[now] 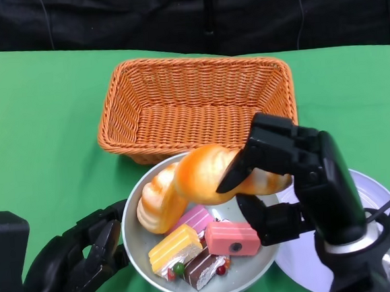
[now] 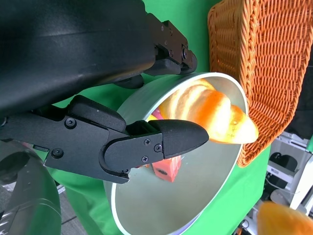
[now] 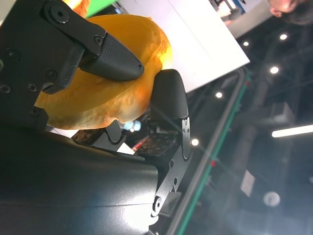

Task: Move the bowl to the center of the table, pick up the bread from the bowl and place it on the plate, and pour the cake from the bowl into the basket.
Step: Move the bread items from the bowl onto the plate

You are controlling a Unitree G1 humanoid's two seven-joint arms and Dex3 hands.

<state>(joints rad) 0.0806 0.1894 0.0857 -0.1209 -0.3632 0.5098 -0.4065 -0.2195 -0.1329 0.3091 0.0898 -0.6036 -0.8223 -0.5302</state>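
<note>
A grey bowl stands in front of the orange wicker basket. It holds one bread roll and several toy cakes: a yellow one, two pink ones and a chocolate one. My right hand grips a second glossy bread roll just above the bowl; the right wrist view shows this roll pinched between black fingers. My left hand is open at the bowl's left rim, with one finger over the rim. A pale purple plate lies to the right, partly hidden by my right forearm.
The basket is empty and sits almost against the bowl's far edge. Green cloth covers the table. A dark backdrop runs behind the table's far edge.
</note>
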